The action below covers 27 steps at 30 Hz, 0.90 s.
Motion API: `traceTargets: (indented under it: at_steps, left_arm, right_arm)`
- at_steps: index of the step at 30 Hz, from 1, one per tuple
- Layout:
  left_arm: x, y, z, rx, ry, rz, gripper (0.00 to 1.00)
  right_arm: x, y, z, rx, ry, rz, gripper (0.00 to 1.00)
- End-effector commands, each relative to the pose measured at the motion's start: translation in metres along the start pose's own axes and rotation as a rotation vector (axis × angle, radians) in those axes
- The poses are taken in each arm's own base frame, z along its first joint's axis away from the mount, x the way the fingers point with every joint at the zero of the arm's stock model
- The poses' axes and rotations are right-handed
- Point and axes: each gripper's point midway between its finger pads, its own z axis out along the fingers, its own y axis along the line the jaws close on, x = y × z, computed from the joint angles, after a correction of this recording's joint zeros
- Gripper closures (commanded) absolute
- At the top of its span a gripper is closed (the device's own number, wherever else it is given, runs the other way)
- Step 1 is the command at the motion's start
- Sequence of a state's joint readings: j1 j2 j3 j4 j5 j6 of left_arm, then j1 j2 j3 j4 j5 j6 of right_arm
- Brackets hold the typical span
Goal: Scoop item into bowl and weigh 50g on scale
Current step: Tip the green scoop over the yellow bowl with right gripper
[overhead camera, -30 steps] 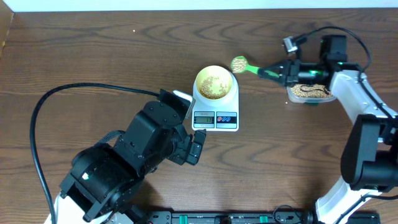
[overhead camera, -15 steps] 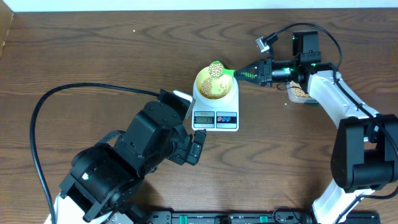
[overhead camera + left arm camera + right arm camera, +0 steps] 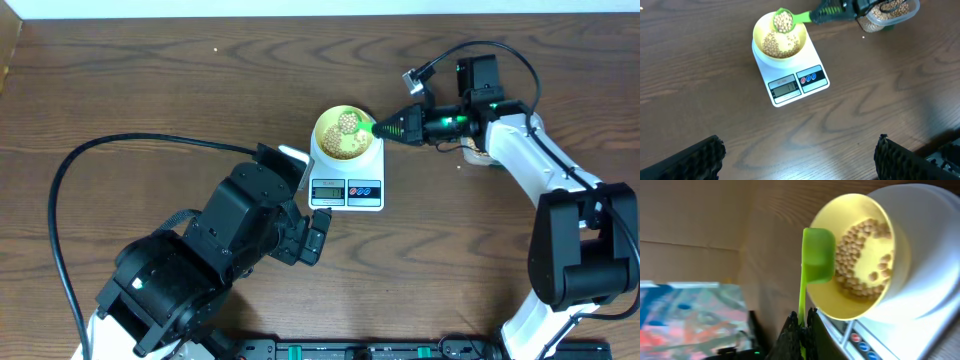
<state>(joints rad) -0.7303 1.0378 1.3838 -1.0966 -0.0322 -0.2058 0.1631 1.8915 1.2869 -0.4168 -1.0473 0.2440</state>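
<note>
**Two pincers, one loaded scoop over the bowl**

Two arms share a dark brown wooden counter [image 3: 150, 90]. The right pincer [image 3: 393, 128] is clenched on the thin handle of a bright green plastic scoop [image 3: 783, 20], its jaws pressed together around the stem in the right wrist view. The scoop's cup faces up and carries a small heap of the round tan-yellow beans [image 3: 777, 46]. It hangs over the rim of the small round pale yellow bowl [image 3: 320, 135], at the back.

More of the same beans lie loose across the bottom of the bowl, leaving patches of yellow bare. The bowl sits on the platform of the white rectangular digital kitchen scale [image 3: 795, 87], near the middle of the counter. The scale's grey display and its red and blue buttons face the robot; the digits are too small to read.

Beside the right arm stands a clear plastic tub [image 3: 890, 10] holding beans, partly hidden by the arm from overhead.

The left pincer [image 3: 800, 165] is released, its black fingers [image 3: 695, 160] spread wide and grasping nothing, well apart from the scale.
</note>
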Motion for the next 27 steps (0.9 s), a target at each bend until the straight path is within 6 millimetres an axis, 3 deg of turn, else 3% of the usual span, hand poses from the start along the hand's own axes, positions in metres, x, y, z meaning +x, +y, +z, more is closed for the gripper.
traceTargets:
  at_steps: [1, 11, 18, 27]
  left_arm:
    - [-0.004, 0.000, -0.006, 0.004, -0.020, 0.011, 0.02]
    - [-0.004, 0.000, -0.006, 0.003, -0.020, 0.011, 0.02]
    - [-0.004, 0.000, -0.006, 0.003, -0.020, 0.011, 0.02]
    - [-0.004, 0.000, -0.006, 0.004, -0.020, 0.011, 0.02]
  right_arm:
    - [0.004, -0.015, 0.009, 0.101, 0.015, -0.107, 0.99]
    - [-0.002, -0.018, 0.011, 0.285, 0.071, -0.265, 0.99]
    - [-0.012, 0.001, 0.011, 0.433, 0.132, -0.419, 0.99]
    - [-0.010, 0.020, 0.015, 0.665, 0.252, -0.640, 0.99]
